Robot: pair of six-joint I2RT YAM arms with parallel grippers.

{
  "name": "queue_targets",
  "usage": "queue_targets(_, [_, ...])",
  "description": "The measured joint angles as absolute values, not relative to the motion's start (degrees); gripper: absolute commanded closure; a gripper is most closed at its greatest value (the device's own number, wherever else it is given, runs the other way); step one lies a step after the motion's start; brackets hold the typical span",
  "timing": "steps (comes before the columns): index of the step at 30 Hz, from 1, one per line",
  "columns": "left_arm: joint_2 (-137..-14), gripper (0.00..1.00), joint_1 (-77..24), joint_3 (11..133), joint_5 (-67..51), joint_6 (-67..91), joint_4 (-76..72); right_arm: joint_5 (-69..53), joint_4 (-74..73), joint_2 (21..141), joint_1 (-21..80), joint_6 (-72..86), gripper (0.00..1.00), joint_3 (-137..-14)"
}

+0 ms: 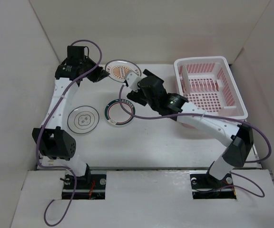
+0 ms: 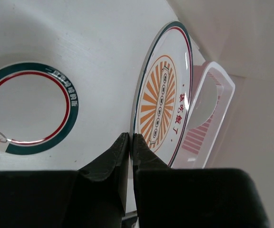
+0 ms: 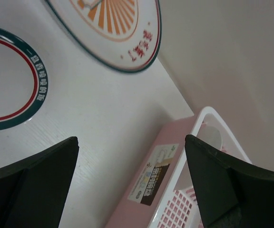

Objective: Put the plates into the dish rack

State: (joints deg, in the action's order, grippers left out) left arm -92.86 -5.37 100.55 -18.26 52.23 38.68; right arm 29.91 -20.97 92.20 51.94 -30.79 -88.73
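My left gripper (image 1: 101,73) is shut on the rim of an orange sunburst plate (image 1: 122,71) and holds it tilted at the table's back; the wrist view shows the jaws (image 2: 131,138) pinching that plate (image 2: 163,95). My right gripper (image 1: 131,85) is open and empty just right of this plate, its jaws (image 3: 132,156) wide apart. The green-rimmed plate (image 1: 119,113) and the thin-ring plate (image 1: 83,118) lie flat mid-table. The pink dish rack (image 1: 225,71) stands at the back right with one white plate (image 1: 186,78) upright in it.
White walls enclose the table on the left, back and right. The right arm's forearm (image 1: 194,114) stretches across the table in front of the rack. Purple cables loop off both arms.
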Motion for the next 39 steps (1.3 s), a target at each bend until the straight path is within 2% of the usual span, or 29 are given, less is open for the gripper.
queue_targets(11, [-91.5,1.0,-6.8,96.7,-19.1,53.3,40.1,32.8,-11.6,96.4,53.1,-37.6,0.06,-90.1])
queue_targets(21, [-89.1,1.0,-6.8,96.1,-21.6,53.8,39.2,31.2,-10.2,99.5,53.1,-38.6,0.06,-90.4])
queue_targets(24, [-88.9,1.0,-7.0,95.9,-22.5,54.1,38.7,31.0,-9.8,101.1,53.1,-38.6,0.12,-91.8])
queue_targets(25, [-88.8,1.0,-7.1,95.9,-22.6,54.2,38.5,30.9,-9.7,101.8,53.1,-38.6,0.18,-92.5])
queue_targets(28, [-88.5,1.0,-7.5,95.5,-22.9,54.2,38.4,30.8,-9.7,103.9,53.1,-38.3,0.3,-93.7])
queue_targets(29, [-88.5,1.0,-7.6,95.5,-23.1,54.2,38.4,30.8,-9.8,104.6,53.1,-38.1,0.37,-94.0])
queue_targets(31, [-88.3,1.0,-7.8,95.5,-23.3,54.2,38.4,30.7,-9.7,105.7,53.1,-37.8,0.44,-94.5])
queue_targets(34, [-88.1,1.0,-7.8,95.5,-23.4,54.3,38.4,30.6,-9.9,106.8,53.0,-37.7,0.83,-95.0])
queue_targets(36, [-88.1,1.0,-7.9,95.6,-23.7,55.0,36.2,28.8,-11.3,107.1,53.4,-38.9,1.0,-95.0])
queue_targets(39, [-87.8,1.0,-8.1,95.6,-23.1,54.6,36.5,29.2,-11.8,107.3,54.3,-38.7,1.0,-95.0])
